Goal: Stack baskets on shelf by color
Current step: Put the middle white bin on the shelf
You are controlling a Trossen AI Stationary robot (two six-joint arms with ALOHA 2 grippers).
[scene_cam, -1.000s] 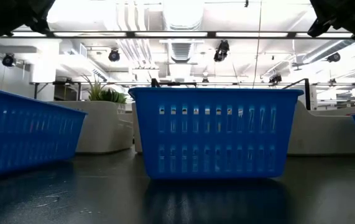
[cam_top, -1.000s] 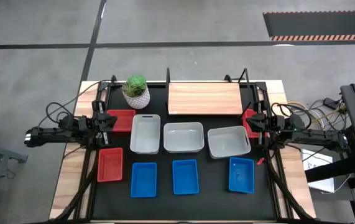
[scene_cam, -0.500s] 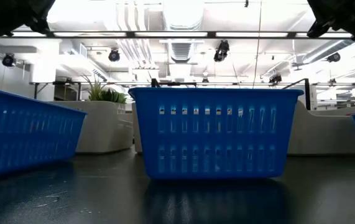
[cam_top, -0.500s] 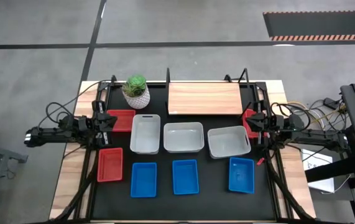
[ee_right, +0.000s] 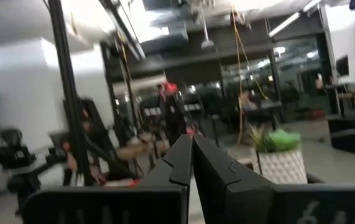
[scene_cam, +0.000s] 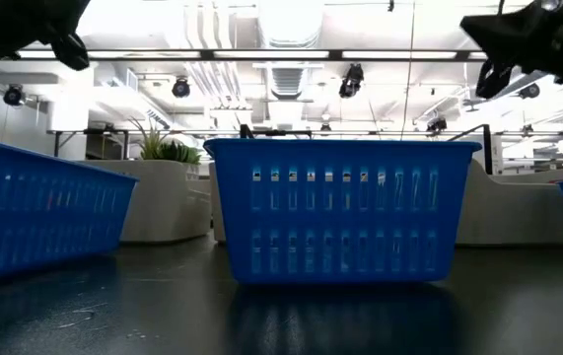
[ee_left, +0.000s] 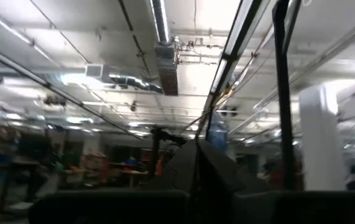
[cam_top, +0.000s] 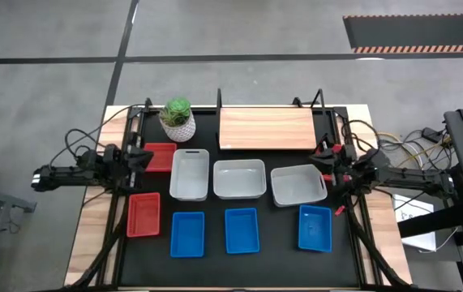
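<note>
Black tabletop (cam_top: 267, 259): we are viewing three empty white-grey plastic baskets (cam_top: 239, 179), three blue ones (cam_top: 241, 230) and three visible red ones (cam_top: 143, 214) lying before the bare wooden shelf (cam_top: 267, 128). Left gripper (cam_top: 143, 157) and right gripper (cam_top: 323, 158) are keeping fingers together.

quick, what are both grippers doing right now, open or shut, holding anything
Left gripper: jaws shut, holding nothing, at the table's left edge by a red basket.
Right gripper: jaws shut, holding nothing, at the table's right edge.

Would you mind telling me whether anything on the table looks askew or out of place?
Only slightly: the right-hand white-grey basket sits rotated against its two square neighbours. A potted plant stands beside the empty shelf. Nothing looks spilled or damaged.
</note>
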